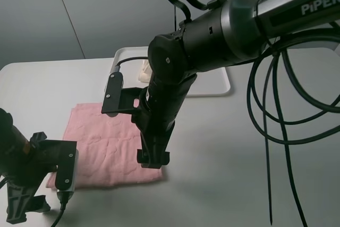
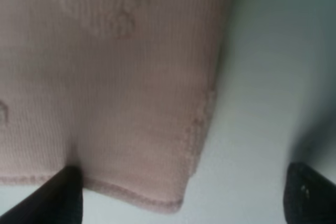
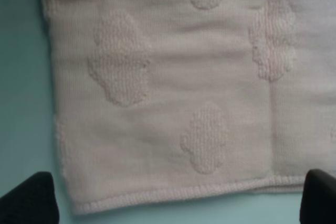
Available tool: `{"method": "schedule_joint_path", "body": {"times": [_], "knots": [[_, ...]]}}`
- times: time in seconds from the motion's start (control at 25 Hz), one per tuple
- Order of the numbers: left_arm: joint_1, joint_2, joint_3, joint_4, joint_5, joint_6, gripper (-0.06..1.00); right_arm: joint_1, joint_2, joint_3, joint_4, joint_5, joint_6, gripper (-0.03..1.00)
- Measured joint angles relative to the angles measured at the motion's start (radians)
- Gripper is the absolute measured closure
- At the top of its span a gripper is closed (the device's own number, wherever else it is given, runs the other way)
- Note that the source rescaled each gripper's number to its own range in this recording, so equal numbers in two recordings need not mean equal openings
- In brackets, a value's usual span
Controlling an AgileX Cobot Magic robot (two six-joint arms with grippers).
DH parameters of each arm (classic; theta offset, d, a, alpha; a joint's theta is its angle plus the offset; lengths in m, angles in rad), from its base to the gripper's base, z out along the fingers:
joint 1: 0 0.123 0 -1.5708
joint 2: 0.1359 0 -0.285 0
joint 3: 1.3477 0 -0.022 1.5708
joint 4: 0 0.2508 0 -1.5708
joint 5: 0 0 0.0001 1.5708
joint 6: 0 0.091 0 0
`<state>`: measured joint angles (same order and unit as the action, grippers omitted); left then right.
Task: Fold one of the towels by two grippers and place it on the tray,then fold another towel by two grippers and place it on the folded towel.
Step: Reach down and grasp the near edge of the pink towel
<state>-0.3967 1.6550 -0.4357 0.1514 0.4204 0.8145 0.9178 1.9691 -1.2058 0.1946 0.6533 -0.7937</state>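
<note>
Both spread wide: left hand (image 2: 184,195) and right hand (image 3: 173,198) at the near corners of the pink towel (image 1: 106,147)
It lies flat on the surface (image 1: 223,147), in front of the tray (image 1: 217,86). Each should pinch its corner's hem firmly, then both lift and carry together so edges meet.

A plain white bench (image 1: 234,147) spreads across the lower scene. Its far edge meets a grey panelled wall (image 1: 117,9) crossed by thin dark seams (image 1: 68,14), one slanted, one vertical.
</note>
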Motion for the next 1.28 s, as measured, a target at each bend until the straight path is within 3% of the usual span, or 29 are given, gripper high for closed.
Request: {"method": "schedule_joint_path", "body": {"times": [0.8, 1.28], "knots": [[0.0, -0.011, -0.01, -0.01, -0.017, 0.0, -0.04, 0.0, 0.0, 0.0, 0.0, -0.031, 0.002, -0.03], [0.0, 0.01, -0.01, -0.01, -0.01, 0.074, -0.04, 0.0, 0.0, 0.0, 0.0, -0.035, 0.002, -0.03]]}}
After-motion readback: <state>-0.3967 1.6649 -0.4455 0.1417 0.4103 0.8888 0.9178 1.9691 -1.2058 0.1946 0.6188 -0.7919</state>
